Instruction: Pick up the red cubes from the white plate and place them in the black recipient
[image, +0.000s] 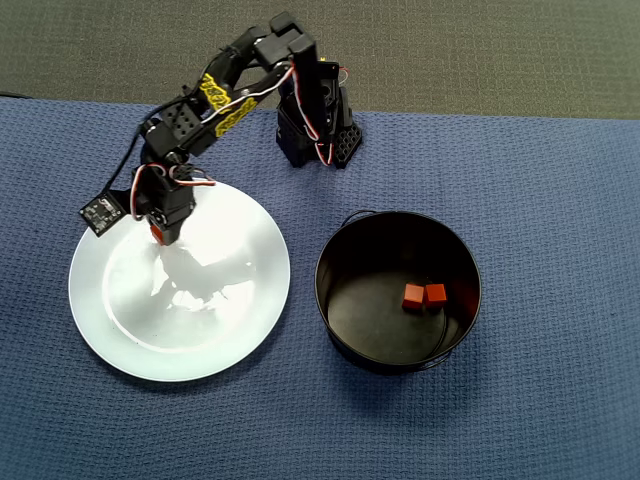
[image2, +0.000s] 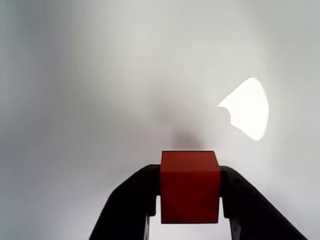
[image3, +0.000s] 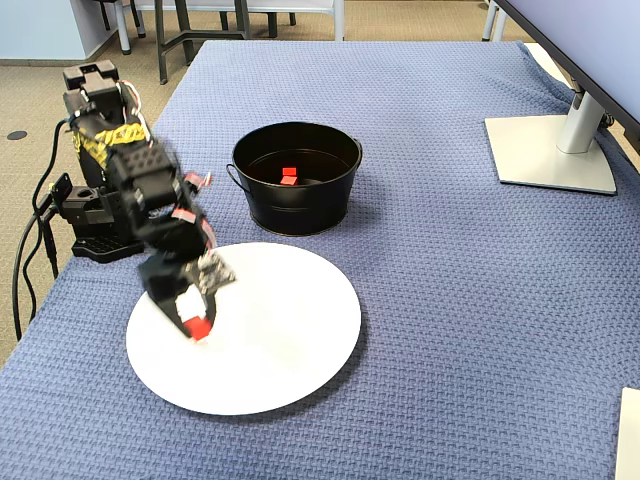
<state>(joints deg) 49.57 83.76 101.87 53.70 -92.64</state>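
My gripper (image2: 190, 192) is shut on one red cube (image2: 190, 187), which sits squeezed between the two black fingers (image2: 135, 200). In the overhead view the gripper (image: 158, 235) hangs over the upper left part of the white plate (image: 200, 320), with a bit of the held cube (image: 157, 234) showing. The fixed view shows the held cube (image3: 200, 328) just above the plate (image3: 290, 340), near its left rim. Two more red cubes (image: 413, 296) (image: 436, 294) lie side by side on the floor of the black recipient (image: 345, 240), to the right of the plate.
The arm's base (image: 320, 130) stands at the far edge of the blue cloth (image: 540, 200), behind the plate and the pot. A monitor stand (image3: 550, 150) occupies the far right in the fixed view. A wire handle (image: 357, 215) sticks out at the pot's rim.
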